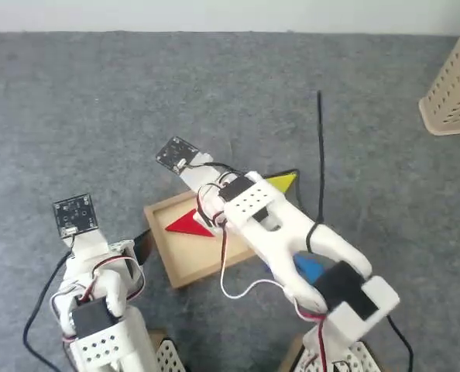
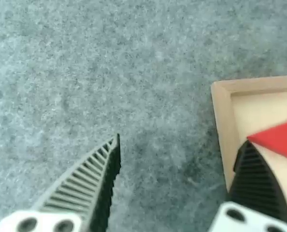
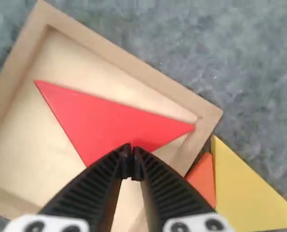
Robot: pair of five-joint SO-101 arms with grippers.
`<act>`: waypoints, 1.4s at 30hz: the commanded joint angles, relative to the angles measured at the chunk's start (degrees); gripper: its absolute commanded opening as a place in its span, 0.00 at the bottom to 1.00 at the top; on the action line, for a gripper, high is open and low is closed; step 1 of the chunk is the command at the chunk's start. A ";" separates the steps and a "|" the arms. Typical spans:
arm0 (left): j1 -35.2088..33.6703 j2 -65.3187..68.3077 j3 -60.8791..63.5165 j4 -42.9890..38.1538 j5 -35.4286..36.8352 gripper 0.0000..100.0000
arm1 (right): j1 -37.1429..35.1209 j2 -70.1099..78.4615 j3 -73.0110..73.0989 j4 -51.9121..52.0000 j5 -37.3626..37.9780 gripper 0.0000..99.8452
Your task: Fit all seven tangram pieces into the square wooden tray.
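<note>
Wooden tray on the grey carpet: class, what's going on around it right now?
A robot is working on a tangram. The right gripper, shut, is over the wooden tray, tips at the edge of the red triangle lying inside it. A yellow piece and an orange piece lie outside, by one tray corner. The left gripper hangs open over the carpet beside the tray.

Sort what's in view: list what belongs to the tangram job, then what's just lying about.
Job:
wooden tray
red triangle, inside the tray
yellow triangle and orange piece, on the carpet just outside the tray
blue piece, also outside the tray

Lying about:
black cable
beige perforated object at the far edge
</note>
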 commanded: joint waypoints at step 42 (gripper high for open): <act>-0.26 -0.79 -0.75 0.35 -0.09 0.35 | 8.57 0.66 0.00 6.37 -9.76 0.16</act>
